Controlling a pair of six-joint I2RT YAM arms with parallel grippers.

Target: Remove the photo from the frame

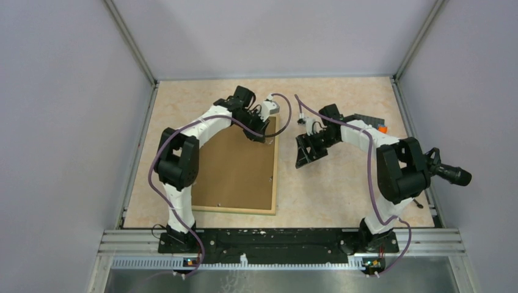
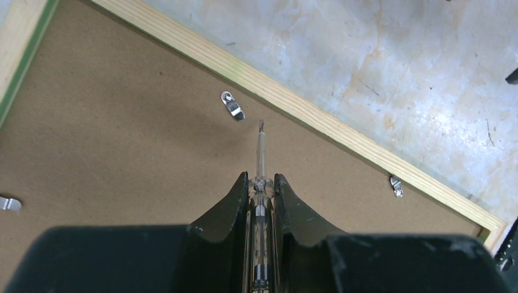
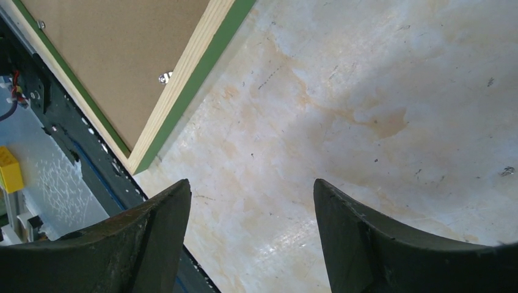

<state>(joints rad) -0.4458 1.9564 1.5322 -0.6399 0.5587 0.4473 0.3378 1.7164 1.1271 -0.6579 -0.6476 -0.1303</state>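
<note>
The frame (image 1: 238, 177) lies face down on the left half of the table, its brown fibreboard back up and a thin green edge around the pale wood border (image 2: 317, 116). The photo is hidden under that back. My left gripper (image 1: 259, 135) hovers over the frame's far right corner, shut on a clear-handled screwdriver (image 2: 261, 152). The screwdriver's tip sits just right of and below a small metal clip (image 2: 231, 105) that is turned onto the back. My right gripper (image 1: 303, 152) hangs open over bare table to the right of the frame (image 3: 122, 61), nothing between its fingers (image 3: 342, 232).
At least three more metal clips (image 2: 397, 186) (image 2: 9, 203) sit along the frame's edges. A black object with an orange piece (image 1: 374, 124) lies at the back right. Aluminium posts and grey walls box the table in; the black rail (image 1: 275, 238) runs along its near edge.
</note>
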